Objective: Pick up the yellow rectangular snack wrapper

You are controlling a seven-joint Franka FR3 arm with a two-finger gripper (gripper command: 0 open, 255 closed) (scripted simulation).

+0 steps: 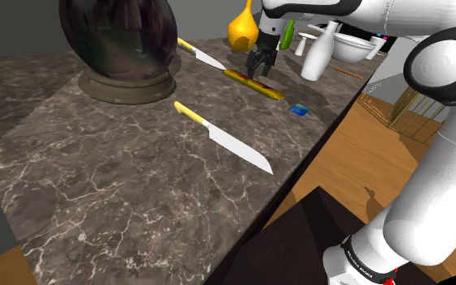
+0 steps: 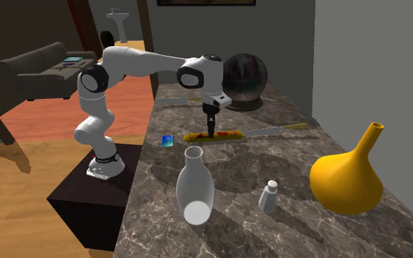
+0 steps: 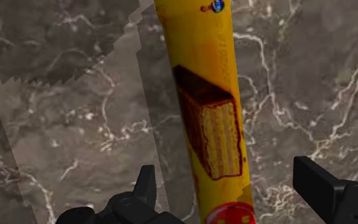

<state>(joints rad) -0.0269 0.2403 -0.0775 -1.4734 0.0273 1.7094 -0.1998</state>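
Note:
A long yellow snack wrapper (image 3: 209, 108), printed with a wafer bar and a red spot, lies flat on the dark marble counter (image 1: 121, 194). In the shoulder view the wrapper (image 1: 242, 78) lies beyond the nearer knife, and my black gripper (image 1: 259, 72) hangs straight down right over it. In the second exterior view the gripper (image 2: 211, 134) reaches the wrapper (image 2: 228, 135) near its middle. The wrist view has the gripper (image 3: 225, 191) open, one finger on each side of the wrapper, neither touching it.
Two yellow-handled knives (image 1: 222, 136) (image 1: 201, 56) lie on the counter. A dark glass globe on a base (image 1: 124, 42), an orange gourd vase (image 2: 349, 174), a white vase (image 2: 194, 183), a shaker (image 2: 269, 195) and a small blue item (image 1: 300, 110) near the counter's edge stand around.

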